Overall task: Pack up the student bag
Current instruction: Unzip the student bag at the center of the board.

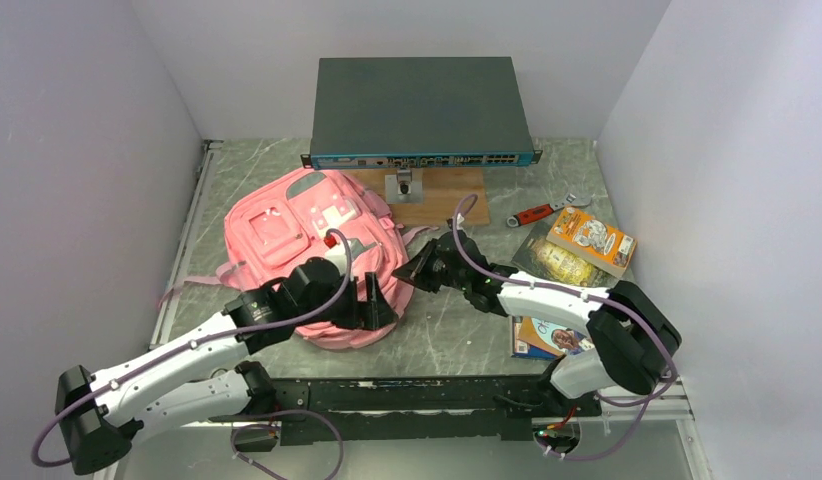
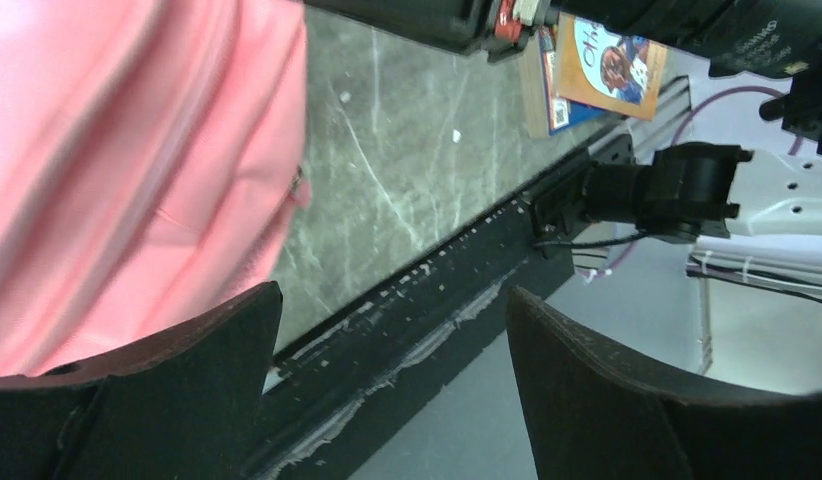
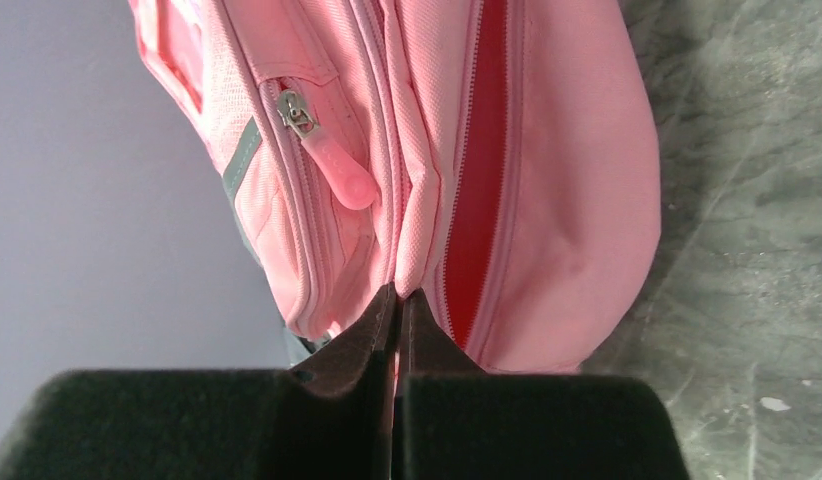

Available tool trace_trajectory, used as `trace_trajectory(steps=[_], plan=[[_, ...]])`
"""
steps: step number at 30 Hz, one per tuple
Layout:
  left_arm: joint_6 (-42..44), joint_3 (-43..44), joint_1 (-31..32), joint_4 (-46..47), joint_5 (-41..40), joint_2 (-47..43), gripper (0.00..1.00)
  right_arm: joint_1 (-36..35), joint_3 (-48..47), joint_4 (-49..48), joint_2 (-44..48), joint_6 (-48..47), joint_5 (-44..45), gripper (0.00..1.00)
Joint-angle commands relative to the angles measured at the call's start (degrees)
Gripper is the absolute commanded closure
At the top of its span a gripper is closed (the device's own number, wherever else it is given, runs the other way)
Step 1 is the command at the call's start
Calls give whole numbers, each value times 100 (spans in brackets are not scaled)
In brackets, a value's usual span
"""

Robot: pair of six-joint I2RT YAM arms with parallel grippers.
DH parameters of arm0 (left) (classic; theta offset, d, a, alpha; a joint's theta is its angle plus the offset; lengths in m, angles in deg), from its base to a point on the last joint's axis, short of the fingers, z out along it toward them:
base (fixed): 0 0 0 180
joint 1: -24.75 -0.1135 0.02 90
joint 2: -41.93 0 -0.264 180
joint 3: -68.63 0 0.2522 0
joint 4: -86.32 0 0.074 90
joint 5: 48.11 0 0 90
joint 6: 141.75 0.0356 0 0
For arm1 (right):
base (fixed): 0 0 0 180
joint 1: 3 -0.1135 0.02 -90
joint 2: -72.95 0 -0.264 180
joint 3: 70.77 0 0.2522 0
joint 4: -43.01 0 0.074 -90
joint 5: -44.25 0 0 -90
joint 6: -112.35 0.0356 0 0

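Grey marbled tabletop (image 1: 457, 335), white walls | soft light-pink fabric student bag (image 1: 287, 225) flat left of centre, long axis far-to-near, zip mouth part open on right flank | right gripper (image 1: 415, 270) clenched on mouth lip, bag lying to its left | left gripper (image 1: 375, 300) spread, empty, at bag's near edge | next: probably lift lip

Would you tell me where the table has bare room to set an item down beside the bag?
Bare table lies near centre, between the student bag and the book; also the back-left corner behind the bag. The right side is crowded: wrench, snack box, packet.
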Motion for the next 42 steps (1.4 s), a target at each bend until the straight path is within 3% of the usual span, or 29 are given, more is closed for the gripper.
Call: trace_trajectory(steps=[1,8,14,18,23,27,33,35,39,42], plan=[[-722,-131,480,452,-722,-232,13,9,-256,-678,274,889,-11,100],[-780,-235,1189,344,-2207,-420,17,10,-430,-779,655,1024,452,100],[-781,-215,1737,615,-2972,192,22,-61,-479,-1117,687,1655,468,100],[-733,212,2220,458,-3943,652,37,-276,-454,-1280,723,1993,887,100],[-1743,749,2329,-390,-4580,1221,56,-623,-739,-775,836,1792,1675,100],[-2609,1095,2328,-1063,-4761,1679,56,-726,-857,-690,774,1706,1766,100],[-3483,1083,2329,-1587,-4879,1590,56,-786,-654,-821,838,1861,1904,100],[-3534,1047,2329,-1623,-4836,1554,52,-803,-689,-692,869,1728,1940,100],[-3794,1093,2321,-1853,-4777,1697,31,-816,-594,-699,905,1787,2001,100],[-3923,1250,2320,-2081,-4847,1877,34,-825,-570,-743,912,1780,2007,100]])
